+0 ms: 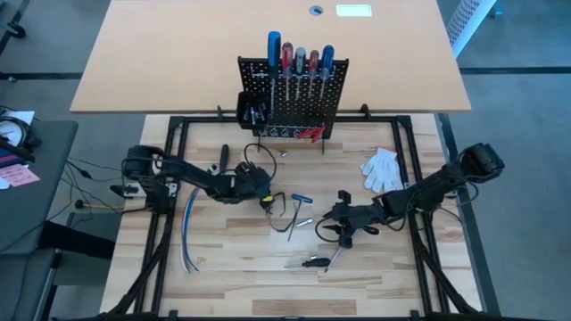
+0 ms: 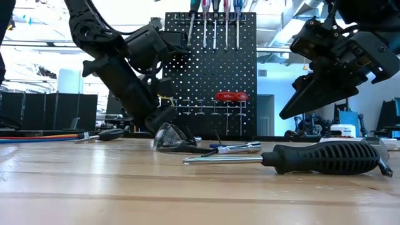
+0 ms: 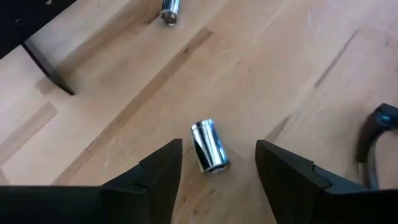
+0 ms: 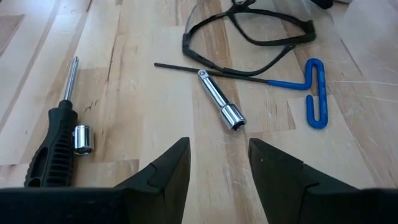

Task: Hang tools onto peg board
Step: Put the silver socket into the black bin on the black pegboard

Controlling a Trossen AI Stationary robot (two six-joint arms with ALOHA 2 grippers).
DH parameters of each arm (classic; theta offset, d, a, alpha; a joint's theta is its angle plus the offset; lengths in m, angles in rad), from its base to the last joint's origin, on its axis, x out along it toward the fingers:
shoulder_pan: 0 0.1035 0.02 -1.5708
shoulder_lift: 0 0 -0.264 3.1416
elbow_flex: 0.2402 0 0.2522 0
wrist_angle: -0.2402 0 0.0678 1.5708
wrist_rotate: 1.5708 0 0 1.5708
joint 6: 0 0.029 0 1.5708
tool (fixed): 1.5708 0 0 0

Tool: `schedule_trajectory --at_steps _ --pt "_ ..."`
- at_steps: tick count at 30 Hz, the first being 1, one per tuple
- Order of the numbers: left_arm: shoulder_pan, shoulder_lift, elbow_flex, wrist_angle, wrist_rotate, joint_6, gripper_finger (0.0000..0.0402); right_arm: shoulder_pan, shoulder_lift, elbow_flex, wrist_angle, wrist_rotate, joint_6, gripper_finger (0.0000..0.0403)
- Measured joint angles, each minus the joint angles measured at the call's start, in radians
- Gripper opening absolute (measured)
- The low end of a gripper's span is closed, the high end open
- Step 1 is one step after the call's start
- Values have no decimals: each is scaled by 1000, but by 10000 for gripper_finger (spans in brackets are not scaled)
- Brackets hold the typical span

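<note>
Left gripper (image 3: 217, 180) low over the tabletop (image 1: 232, 276), left of centre, fingers (image 3: 158, 174) apart, with a small silver socket (image 3: 209, 146) lying on the wood between the tips; no contact visible. A second silver bit (image 3: 168, 11) lies farther off.

Right gripper (image 4: 217, 168) hovers right of centre, fingers (image 4: 168, 165) apart, empty. Ahead of it: black-handled screwdriver (image 4: 55, 140) with a small silver socket (image 4: 82, 139) just beside the handle, a silver extension bar (image 4: 221, 99), a blue T-handle hex key (image 4: 308, 87) and safety glasses (image 4: 249, 31) (all loose on the wood).

Peg board (image 1: 294, 98) stands upright at the far edge, centre. Screwdrivers (image 1: 299, 62) with blue and red handles hang along its top rail, red-handled pliers (image 1: 310, 134) low on the panel, black bin (image 1: 250, 109) on its left side.

White glove (image 1: 382, 169) lies to the right of the board, loose cables (image 1: 187, 232) at left.
</note>
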Motion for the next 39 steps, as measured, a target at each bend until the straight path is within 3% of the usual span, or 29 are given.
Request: schedule_trajectory --at_steps 8,17,25,28,32,36,39 --pt "37 0 0 2 45 8 160 0 0 0 0 0 0 171" --pt "74 -1 -5 16 146 42 53 0 0 0 0 0 0 171" --pt "-46 -73 2 -63 103 102 49 0 0 0 0 -1 0 171" --pt "-124 -166 32 -151 21 100 49 0 0 0 0 -1 0 171" --pt "-254 -301 85 -221 -180 138 49 0 0 0 0 0 0 171" --pt "-324 -431 161 -214 -425 291 49 0 0 0 3 0 0 171" --pt "-309 -498 241 -215 -472 418 49 -1 0 0 8 -1 0 171"
